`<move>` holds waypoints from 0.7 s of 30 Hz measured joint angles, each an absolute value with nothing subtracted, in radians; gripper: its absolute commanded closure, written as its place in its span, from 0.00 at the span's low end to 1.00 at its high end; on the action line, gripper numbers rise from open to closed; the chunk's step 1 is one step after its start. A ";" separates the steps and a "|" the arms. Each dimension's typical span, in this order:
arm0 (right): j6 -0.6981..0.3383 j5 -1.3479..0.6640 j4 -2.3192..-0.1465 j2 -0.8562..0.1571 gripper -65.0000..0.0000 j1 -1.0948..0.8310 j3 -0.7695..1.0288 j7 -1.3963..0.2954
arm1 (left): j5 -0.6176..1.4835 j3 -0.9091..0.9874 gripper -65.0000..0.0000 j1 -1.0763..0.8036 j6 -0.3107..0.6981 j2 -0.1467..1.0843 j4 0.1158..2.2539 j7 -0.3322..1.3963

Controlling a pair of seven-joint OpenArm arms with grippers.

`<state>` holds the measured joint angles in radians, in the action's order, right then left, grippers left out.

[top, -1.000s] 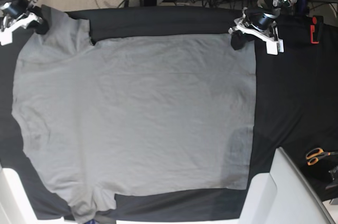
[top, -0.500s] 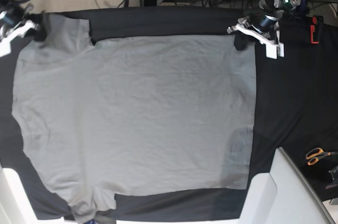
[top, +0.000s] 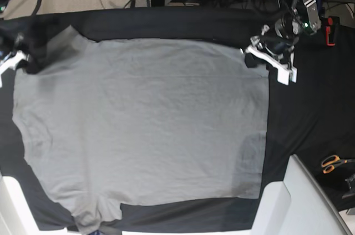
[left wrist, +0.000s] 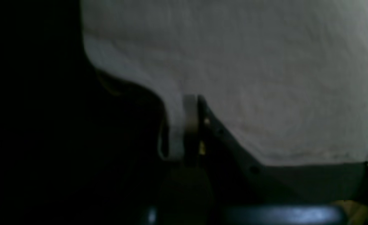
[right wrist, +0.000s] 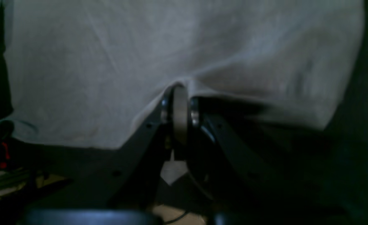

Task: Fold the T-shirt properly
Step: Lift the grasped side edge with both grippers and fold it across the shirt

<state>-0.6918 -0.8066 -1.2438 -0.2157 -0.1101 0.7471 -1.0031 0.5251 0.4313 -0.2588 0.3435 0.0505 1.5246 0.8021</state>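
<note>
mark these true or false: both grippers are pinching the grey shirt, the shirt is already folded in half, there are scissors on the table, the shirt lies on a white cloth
1. Both grippers pinch the shirt. True: the left gripper and the right gripper are each shut on an edge of the T-shirt.
2. The shirt is already folded in half. False: it lies spread out nearly flat.
3. Scissors lie on the table. True: orange-handled scissors sit near the base view's right edge.
4. The shirt lies on a white cloth. False: the cloth under it is black.
</note>
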 measured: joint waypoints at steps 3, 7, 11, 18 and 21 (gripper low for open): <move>-0.691 -0.805 -1.157 -0.249 1.00 -0.067 0.715 -0.994 | 0.528 0.430 1.00 -0.221 0.334 0.050 1.519 0.823; -0.690 -0.797 -1.090 -0.267 1.00 -0.006 0.685 -0.994 | 0.528 0.430 1.00 -0.183 0.313 0.050 1.519 0.836; -0.691 -0.802 -1.049 -0.274 1.00 0.060 0.678 -0.993 | 0.528 0.430 1.00 -0.151 0.290 0.050 1.517 0.838; -0.691 -0.718 -0.958 -0.295 0.99 0.144 0.680 -0.931 | 0.526 0.430 1.00 -0.097 0.287 0.051 1.423 0.835; -0.691 -0.619 -0.904 -0.292 0.99 0.189 0.680 -0.912 | 0.523 0.432 1.00 -0.079 0.286 0.056 1.399 0.835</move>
